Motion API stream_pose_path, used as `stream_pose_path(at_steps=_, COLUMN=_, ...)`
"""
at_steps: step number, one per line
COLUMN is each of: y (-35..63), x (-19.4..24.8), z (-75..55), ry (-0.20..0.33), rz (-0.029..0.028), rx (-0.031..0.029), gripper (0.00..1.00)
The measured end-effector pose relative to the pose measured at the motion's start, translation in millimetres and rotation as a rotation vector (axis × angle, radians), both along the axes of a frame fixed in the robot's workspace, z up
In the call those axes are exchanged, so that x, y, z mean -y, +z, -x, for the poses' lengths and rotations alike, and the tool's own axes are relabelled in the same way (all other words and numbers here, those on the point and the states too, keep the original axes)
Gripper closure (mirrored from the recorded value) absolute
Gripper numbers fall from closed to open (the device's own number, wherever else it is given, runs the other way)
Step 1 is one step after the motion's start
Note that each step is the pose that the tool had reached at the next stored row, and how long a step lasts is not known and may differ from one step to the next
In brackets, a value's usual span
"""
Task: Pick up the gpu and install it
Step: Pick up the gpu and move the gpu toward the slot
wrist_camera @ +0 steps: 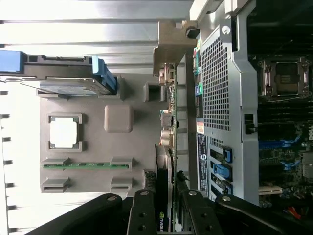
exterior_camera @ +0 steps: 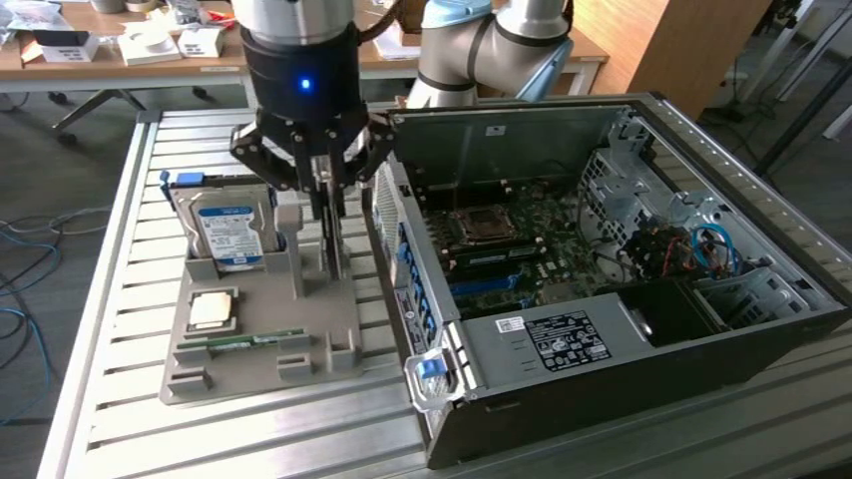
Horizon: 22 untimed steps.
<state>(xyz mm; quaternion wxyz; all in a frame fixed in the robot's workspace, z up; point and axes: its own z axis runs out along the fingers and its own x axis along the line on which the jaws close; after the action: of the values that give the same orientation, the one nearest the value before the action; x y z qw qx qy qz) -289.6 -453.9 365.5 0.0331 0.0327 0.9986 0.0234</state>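
Held on edge above its slot in the gray tray [exterior_camera: 253, 354], the gpu [wrist_camera: 166, 142] hangs just beside the open computer case [exterior_camera: 639, 399], along the tray's edge nearest that case. The tool [exterior_camera: 326, 198] hangs straight down over it, its two fingers [wrist_camera: 144, 215] brought in narrow so that one lies against each face of the card's upper edge. The card is gripped and lifted out of its slot. In the wrist view a green logo shows on the card's top edge between the fingers.

The tray lies on the slatted metal tabletop [exterior_camera: 134, 259], close against the case's perforated rear panel. Farther from the case than the gpu, a blue-labelled hard drive [exterior_camera: 229, 232] stands in the tray. A square processor chip [exterior_camera: 213, 309] lies flat in its own pocket, and a narrow green memory stick [exterior_camera: 246, 341] lies in a holder next to it.

The case lies on its side with the cover off, motherboard and blue slots exposed.
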Motion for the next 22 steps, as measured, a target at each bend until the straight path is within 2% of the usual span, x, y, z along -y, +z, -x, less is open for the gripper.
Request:
stream_pose_path(at_steps=9, y=40.9, x=0.0, z=0.0, ry=0.0, rz=0.0, rx=0.0, gripper=0.74)
stream_pose_path(at_steps=14, y=59.1, x=0.0, z=0.0, ry=0.0, rz=0.0, rx=0.0, gripper=0.74)
stream_pose_path(at_steps=19, y=70.7, x=0.0, z=0.0, ry=0.0, rz=-0.0001, rx=0.0001, gripper=0.74)
stream_pose_path(at_steps=22, y=71.7, x=0.0, z=0.0, ry=0.0, rz=-0.0001, rx=0.0001, gripper=0.74)
